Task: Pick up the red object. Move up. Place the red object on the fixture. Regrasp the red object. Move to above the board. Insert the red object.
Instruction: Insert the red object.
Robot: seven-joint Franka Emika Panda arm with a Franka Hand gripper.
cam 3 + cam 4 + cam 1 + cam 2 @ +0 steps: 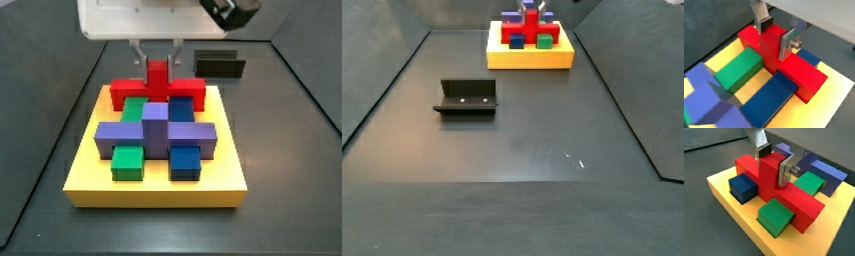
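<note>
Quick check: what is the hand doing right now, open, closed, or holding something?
Hand: closed on the red block's upright stem, over the yellow board.

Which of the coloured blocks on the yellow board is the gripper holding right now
The red object. The gripper is shut on its upright stem above the board; the green, blue and purple blocks sit untouched.

The gripper (777, 34) hangs low over the yellow board (94, 180), pointing straight down, its white wrist housing (140, 17) squarely above it in a side view. In both wrist views the two flat silver fingers (785, 172) stand on either side of the upright stem of the red object (771, 175), their dark pads pressed against its faces. The jaws are closed in on that stem. The rest of the arm is out of sight.
</note>
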